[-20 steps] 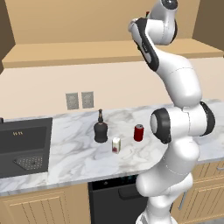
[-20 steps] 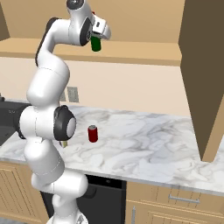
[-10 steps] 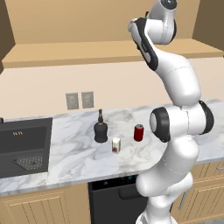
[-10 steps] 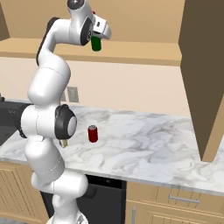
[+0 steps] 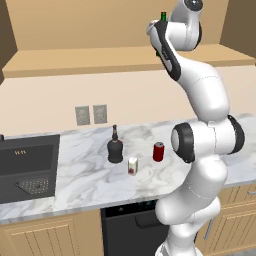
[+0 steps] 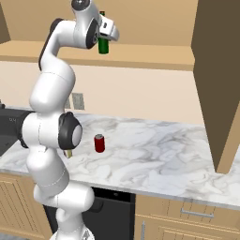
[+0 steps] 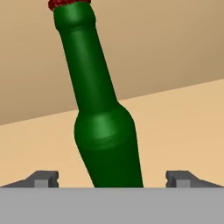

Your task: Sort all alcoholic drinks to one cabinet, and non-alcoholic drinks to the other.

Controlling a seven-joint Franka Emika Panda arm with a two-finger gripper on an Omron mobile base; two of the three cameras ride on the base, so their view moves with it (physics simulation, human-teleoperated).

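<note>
Since the earlier frames the arm barely shifts, but the hand [image 7: 112, 179] has spread: in the hand view its two small dark fingertips [image 7: 43, 178] stand wide, well clear of both sides of the green bottle [image 7: 103, 127], so it is released, gripping nothing. Bottle is slim, glossy green glass with a long neck and a red cap [image 7: 65, 3], standing between the tips on the plain tan floor of the open wall cabinet [image 6: 154, 54]; it leans in the hand view, though that view rolls with the hand. In the right base view the green bottle [image 6: 103, 44] sits on the cabinet shelf just beside the white hand [image 6: 108, 35].

Below, on the marbled white-grey surface [image 5: 80, 175]: squat black bottle [image 5: 115, 147], round belly, thin neck, upright. Just beside it to the right a tiny white carton [image 5: 132, 166] with a red mark, boxy. Near that, a short red can [image 5: 158, 151], cylindrical, silver top, also seen in the right base view [image 6: 99, 143]. Three drinks are close together but apart, none touching.

A dark sink [image 5: 27, 167] is set into the surface at left. Two grey wall outlets [image 5: 91, 114] are on the beige backsplash.
</note>
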